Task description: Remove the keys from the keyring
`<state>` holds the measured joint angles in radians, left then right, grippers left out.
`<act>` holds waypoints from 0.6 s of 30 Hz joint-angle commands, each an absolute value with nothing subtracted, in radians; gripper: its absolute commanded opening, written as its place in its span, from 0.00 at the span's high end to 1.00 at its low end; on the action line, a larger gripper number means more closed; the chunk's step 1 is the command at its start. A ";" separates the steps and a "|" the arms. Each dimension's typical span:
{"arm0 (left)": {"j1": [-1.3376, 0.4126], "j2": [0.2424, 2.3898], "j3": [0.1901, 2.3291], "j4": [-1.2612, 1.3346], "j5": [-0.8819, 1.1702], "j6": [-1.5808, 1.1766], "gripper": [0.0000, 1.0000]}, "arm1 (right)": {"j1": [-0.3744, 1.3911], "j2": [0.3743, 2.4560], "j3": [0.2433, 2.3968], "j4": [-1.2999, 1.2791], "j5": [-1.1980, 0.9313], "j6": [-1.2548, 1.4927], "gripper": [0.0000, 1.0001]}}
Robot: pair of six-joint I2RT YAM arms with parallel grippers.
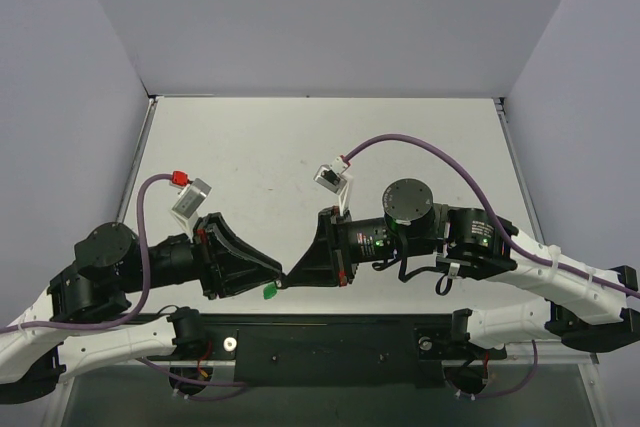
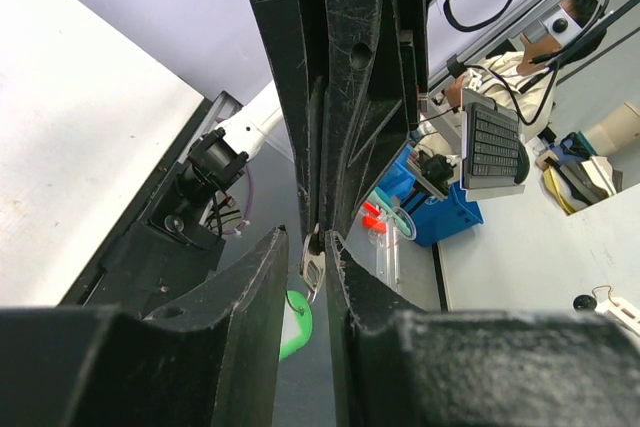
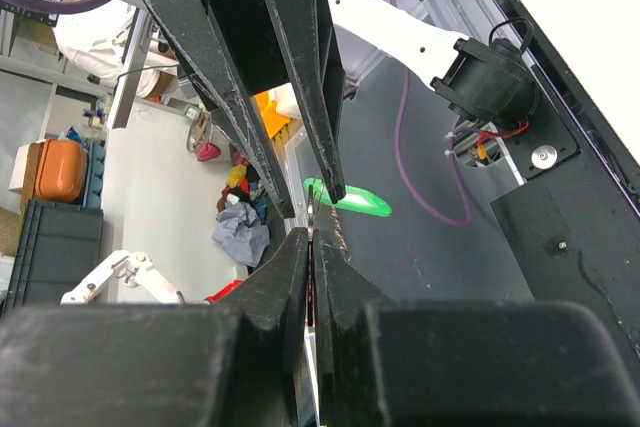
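My two grippers meet tip to tip above the table's front edge. The right gripper (image 1: 291, 275) (image 3: 312, 234) is shut on the small silver key (image 2: 312, 267), seen edge-on in the right wrist view (image 3: 312, 219). The green keyring fob (image 1: 269, 293) (image 2: 297, 323) (image 3: 352, 200) hangs from the key on a thin wire ring. The left gripper (image 1: 279, 280) (image 2: 308, 239) is open with a narrow gap. Its fingers (image 2: 262, 277) stand on either side of the key, which lies close to the right-hand one. I cannot tell whether they touch.
The white table (image 1: 300, 147) lies beyond the grippers. The black base rail (image 1: 330, 342) runs under them at the near edge. Purple cables (image 1: 430, 152) loop over both arms. Grey walls close in the left, right and back.
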<state>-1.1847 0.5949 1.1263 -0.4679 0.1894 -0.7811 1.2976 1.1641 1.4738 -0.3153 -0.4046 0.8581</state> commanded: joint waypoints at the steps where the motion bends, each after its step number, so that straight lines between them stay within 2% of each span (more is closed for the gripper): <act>1: -1.187 0.606 1.152 -0.436 0.224 -0.784 0.69 | 1.305 1.161 1.511 -0.296 -0.387 0.838 1.00; 11: -1.189 0.607 1.149 -0.434 0.239 -0.787 0.67 | 1.310 1.161 1.511 -0.298 -0.382 0.836 1.00; 18: -1.187 0.603 1.146 -0.434 0.244 -0.788 0.83 | 1.312 1.161 1.509 -0.298 -0.376 0.834 1.00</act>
